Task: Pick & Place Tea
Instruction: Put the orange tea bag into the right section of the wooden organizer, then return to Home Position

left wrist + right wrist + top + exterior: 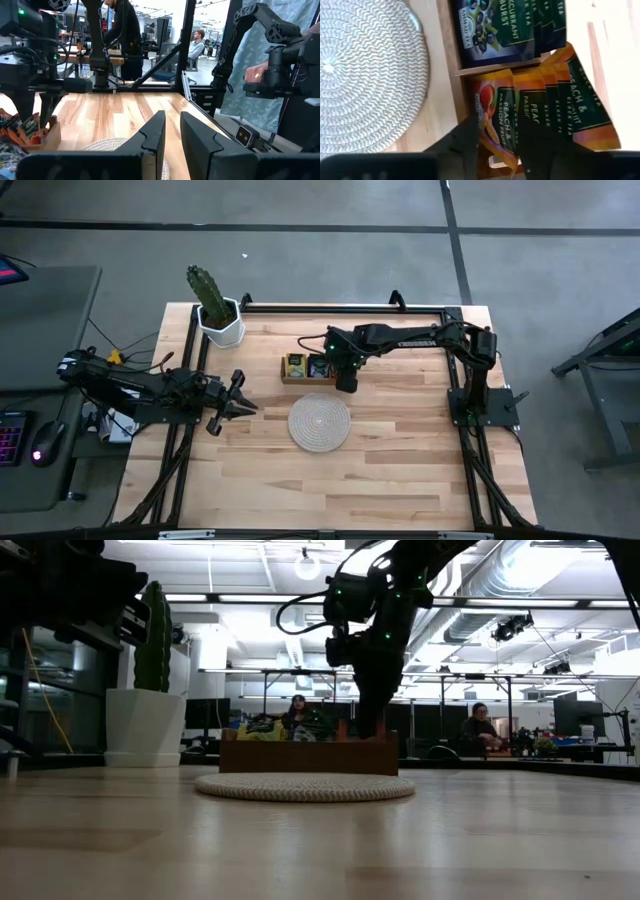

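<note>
Orange-red tea sachets (540, 107) are packed upright in the end compartment of the wooden tray (296, 378) on the worktop, flat faces overlapping in a row. The right gripper (497, 145) is lowered among them, jaws parted around one sachet's edge. The left gripper (172, 132) is held apart, jaws narrowly open and empty.

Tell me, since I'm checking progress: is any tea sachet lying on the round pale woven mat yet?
No: in the high view the round pale woven mat lies bare, with no sachet on it.

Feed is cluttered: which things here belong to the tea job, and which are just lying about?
Job: orange-red peach sachets, dark blue-black sachets, wooden tray, woven mat, right gripper down in the tray, among the peach sachets.
Lying about: potted cactus; left gripper waiting.
</note>
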`<state>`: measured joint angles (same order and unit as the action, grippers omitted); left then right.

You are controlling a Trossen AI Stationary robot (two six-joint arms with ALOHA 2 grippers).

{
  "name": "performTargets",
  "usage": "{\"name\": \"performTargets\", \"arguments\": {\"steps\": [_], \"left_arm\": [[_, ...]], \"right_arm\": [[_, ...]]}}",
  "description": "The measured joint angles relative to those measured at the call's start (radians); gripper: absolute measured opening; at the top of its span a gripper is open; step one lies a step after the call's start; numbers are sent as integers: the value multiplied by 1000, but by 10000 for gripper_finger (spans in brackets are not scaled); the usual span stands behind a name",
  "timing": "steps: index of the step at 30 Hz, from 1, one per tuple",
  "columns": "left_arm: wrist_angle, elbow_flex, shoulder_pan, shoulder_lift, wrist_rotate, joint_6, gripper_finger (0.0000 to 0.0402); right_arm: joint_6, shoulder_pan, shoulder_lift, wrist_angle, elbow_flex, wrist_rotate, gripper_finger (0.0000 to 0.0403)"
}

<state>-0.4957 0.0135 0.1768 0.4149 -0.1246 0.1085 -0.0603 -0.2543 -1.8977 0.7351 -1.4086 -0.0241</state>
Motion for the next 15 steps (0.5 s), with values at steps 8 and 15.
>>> {"name": "performTargets", "arguments": {"steps": [8,15], "left_arm": [[0,0,0,0,0,-2,58],[6,0,0,0,3,-3,58]], "right_arm": [[3,0,13,6,-1,21,171],[38,0,87,21,-3,17,172]]}}
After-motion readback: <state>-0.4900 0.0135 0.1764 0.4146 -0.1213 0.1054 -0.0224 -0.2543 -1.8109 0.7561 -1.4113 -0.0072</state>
